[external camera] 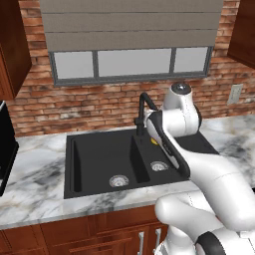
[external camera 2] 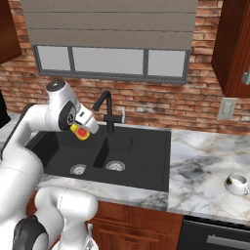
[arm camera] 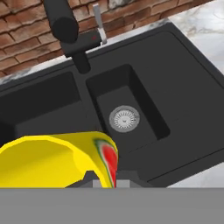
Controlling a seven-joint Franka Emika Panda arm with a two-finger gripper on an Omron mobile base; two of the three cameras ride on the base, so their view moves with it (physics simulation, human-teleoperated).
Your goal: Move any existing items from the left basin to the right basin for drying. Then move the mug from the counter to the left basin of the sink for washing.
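Jaws (external camera 2: pixel 84 131) closed on yellow cup (external camera 2: pixel 79 132), apparently above sink (external camera 2: pixel 146 171)

Black double sink (external camera: pixel 99 159) in marble counter (external camera: pixel 35 184), faucet (external camera: pixel 144 112) behind, white arm (external camera: pixel 199 169) over right basin (external camera: pixel 154 159)

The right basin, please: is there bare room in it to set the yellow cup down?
Yes. The right basin floor is bare all round its drain. The left basin is bare too. The right one is bare at the back too, by the faucet, where the gripper holds the cup.
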